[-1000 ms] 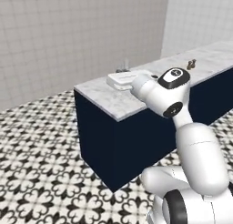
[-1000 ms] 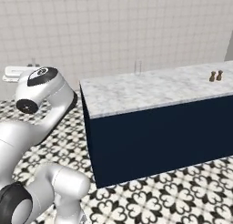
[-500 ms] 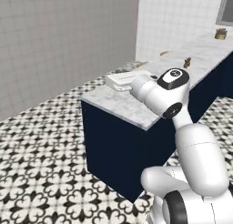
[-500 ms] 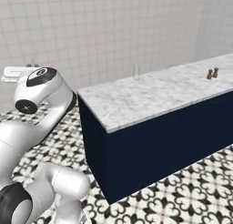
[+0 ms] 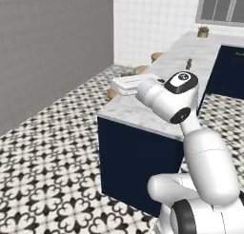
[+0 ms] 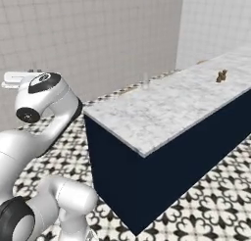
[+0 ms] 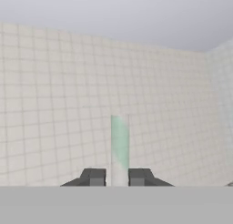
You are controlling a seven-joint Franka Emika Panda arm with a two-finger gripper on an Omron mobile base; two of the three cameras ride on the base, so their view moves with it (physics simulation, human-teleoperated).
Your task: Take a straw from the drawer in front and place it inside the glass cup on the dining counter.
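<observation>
Pale tiled walls and a black-and-white patterned floor around the dining counter (image 6: 162, 108), marble top on a navy base. Pinched between the near-closed tips of the gripper (image 7: 117, 177): the straw (image 7: 119, 141), a pale stick. Long axis in line with the fingers, running from the tips toward 12 o'clock in the hand view and aimed at bare wall tile. In the right base view, hand at 9 o'clock, off the slab's short end. Faint clear shape at the slab's far edge, about 1 o'clock from centre, probably the glass cup (image 6: 145, 79), too dim to be sure. Two brown shakers (image 6: 221, 76) farther along at 2 o'clock. Cup toward 3 o'clock from the hand. Likely calls for a reach over the slab, then tipping the straw end-down above the rim.
</observation>
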